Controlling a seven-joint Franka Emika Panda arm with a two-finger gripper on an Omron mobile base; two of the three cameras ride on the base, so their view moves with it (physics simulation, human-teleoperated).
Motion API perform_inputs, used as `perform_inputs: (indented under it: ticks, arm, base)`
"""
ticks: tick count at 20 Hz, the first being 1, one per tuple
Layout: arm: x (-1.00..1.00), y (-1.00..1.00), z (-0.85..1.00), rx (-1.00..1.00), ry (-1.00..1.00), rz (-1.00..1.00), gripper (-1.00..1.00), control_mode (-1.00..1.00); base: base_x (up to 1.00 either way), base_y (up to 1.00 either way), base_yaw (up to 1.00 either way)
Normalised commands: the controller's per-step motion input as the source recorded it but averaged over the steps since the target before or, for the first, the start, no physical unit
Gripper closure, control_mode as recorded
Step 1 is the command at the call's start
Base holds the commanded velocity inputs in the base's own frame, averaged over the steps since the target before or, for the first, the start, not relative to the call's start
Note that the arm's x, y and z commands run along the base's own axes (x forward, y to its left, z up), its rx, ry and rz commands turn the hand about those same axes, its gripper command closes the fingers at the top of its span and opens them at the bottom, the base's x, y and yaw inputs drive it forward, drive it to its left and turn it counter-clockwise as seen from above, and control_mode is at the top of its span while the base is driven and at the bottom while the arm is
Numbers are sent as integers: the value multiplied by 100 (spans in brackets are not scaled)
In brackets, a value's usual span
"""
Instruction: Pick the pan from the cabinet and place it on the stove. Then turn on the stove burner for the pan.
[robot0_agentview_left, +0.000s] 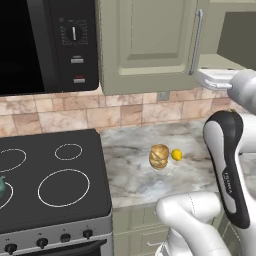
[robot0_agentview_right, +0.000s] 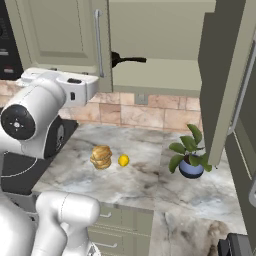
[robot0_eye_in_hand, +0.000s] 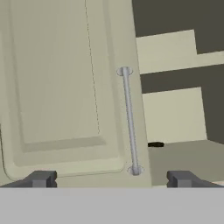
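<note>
Left base view: stove (robot0_agentview_left: 50, 175) at worktop's (robot0_agentview_left: 135, 175) left end, black glass w/ white rings; big single-ring stove burner (robot0_agentview_left: 63, 187) near its front right. Teal kettle (robot0_agentview_left: 2, 186) at stove's left edge. Potato-like brown lump (robot0_agentview_left: 159, 156) and small lemon (robot0_agentview_left: 176, 155) mid-worktop, just beside each other. Microwave (robot0_agentview_left: 47, 45) above stove; cabinet (robot0_agentview_left: 150, 42) right of it, left door shut.

Right base view: cabinet's right door (robot0_agentview_right: 222, 80) swung open; pan (robot0_agentview_right: 127, 60) on the shelf inside, only its black handle visible past the shut door's edge. Potted plant (robot0_agentview_right: 189, 155) toward worktop's right end.

Hand view: gripper (robot0_eye_in_hand: 111, 179) faces shut door and bar handle (robot0_eye_in_hand: 130, 120); jaws spread wide, holding nothing. Pan handle tip shows dark on shelf.
</note>
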Motion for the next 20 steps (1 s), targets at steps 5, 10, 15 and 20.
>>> perform_inputs:
  ticks: [5, 10, 15, 20]
  arm:
    - [51, 0, 0, -3, -6, 2, -100, -100]
    - [62, -6, 0, -2, 0, 0, -100, -100]
    - [55, -19, -2, 0, -3, 0, -100, -100]
    - [46, -14, -10, 0, -6, 0, -100, -100]
  base:
    - [0, 0, 0]
    - [0, 0, 0]
    - [0, 0, 0]
    - [0, 0, 0]
